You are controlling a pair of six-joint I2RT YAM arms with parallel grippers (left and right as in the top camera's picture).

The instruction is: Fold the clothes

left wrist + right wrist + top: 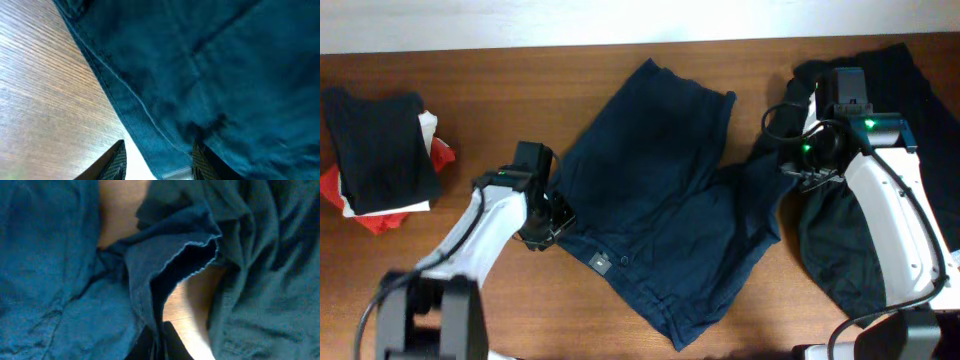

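Observation:
Dark navy shorts [665,215] lie spread in the middle of the wooden table. My left gripper [555,222] is open at the shorts' left waistband edge; in the left wrist view its fingers [157,162] straddle the hem of the shorts [210,75]. My right gripper [790,170] is shut on the right leg hem of the shorts and lifts it slightly; the right wrist view shows the fingers [157,342] pinching a fold of the fabric [170,265].
A stack of folded clothes [382,150], black on top over white and red, sits at the far left. A pile of dark clothes [880,200] lies at the right under my right arm. Bare wood [520,90] shows at the back.

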